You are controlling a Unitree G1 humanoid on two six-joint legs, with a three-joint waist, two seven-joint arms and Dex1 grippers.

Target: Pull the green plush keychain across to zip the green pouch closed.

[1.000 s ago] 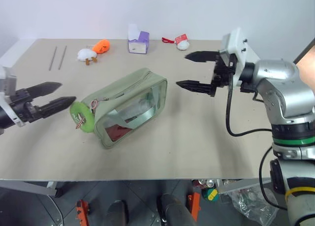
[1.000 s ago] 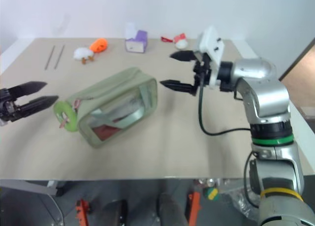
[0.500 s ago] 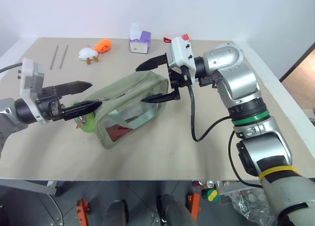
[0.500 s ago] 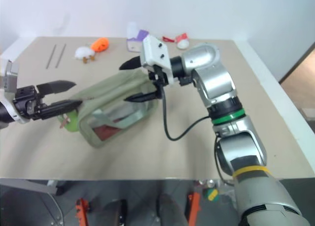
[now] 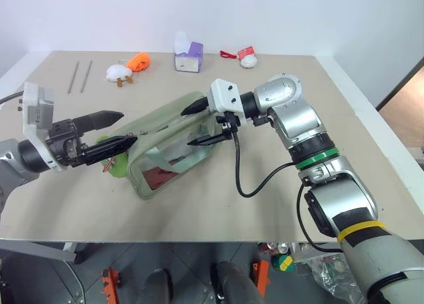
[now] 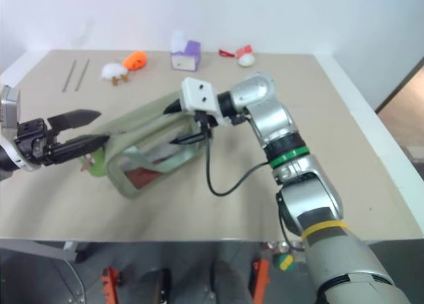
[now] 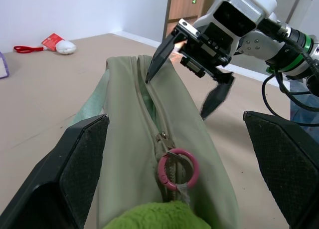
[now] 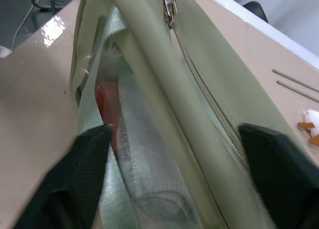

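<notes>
The green pouch (image 5: 173, 146) is lying at an angle near the middle of the desk (image 5: 278, 185), its clear front panel facing the near edge and its zip running along the top. The green plush keychain (image 5: 114, 159) is hanging at the pouch's left end, joined to the zip pull by a pink ring (image 7: 178, 168).

The left gripper (image 5: 111, 133) is hovering just left of the pouch with its jaws standing wide open, one finger above the keychain and the other just in front of it; it is gripping nothing.

The right gripper (image 5: 201, 124) is reaching in from the right, its jaws spread to either side of the pouch's right end. I cannot tell whether its fingers (image 7: 158, 61) are pressing the fabric.

An orange plush toy (image 5: 137, 61), a white one (image 5: 118, 72), a purple box (image 5: 187, 55) and two thin rods (image 5: 78, 76) are sitting along the far edge.
</notes>
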